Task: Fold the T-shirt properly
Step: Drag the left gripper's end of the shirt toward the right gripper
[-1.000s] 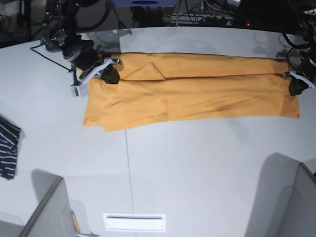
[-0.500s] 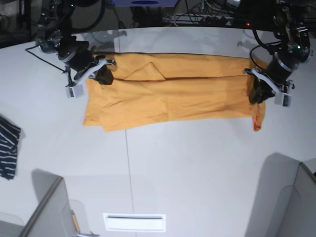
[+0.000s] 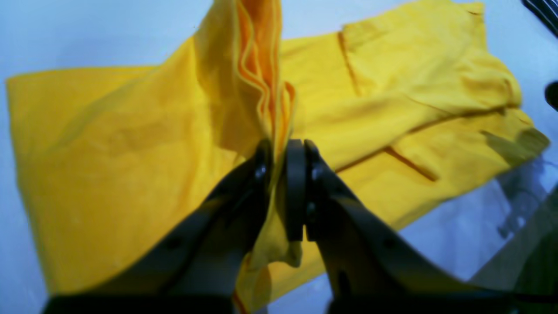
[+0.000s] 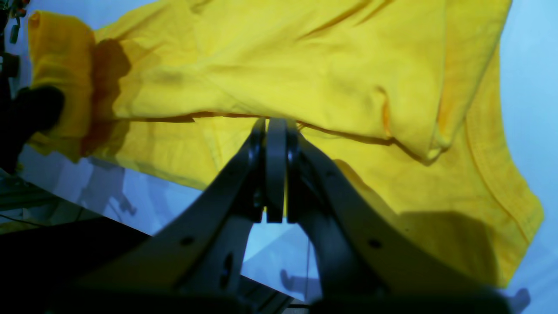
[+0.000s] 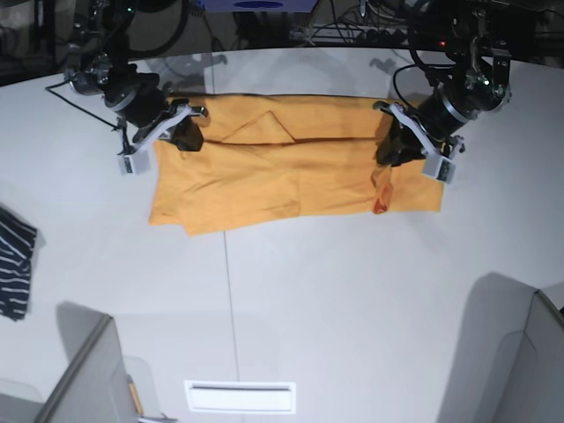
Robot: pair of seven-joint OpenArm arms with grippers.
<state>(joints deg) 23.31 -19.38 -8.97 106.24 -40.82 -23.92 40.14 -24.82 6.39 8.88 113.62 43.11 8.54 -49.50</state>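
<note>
Base view: T-shirt [image 5: 264,172] lies as long folded band on bench [image 5: 352,300]. My left gripper [image 5: 394,150] clenched on raised hem end, hanging loose, for crosswise fold. My right gripper [image 5: 183,132] hovers shut and empty over cloth's other end.

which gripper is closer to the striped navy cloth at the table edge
Right. The right gripper hovers over the T-shirt at its end nearer the striped navy cloth. The left gripper pinches the shirt's opposite end, farther away.
</note>
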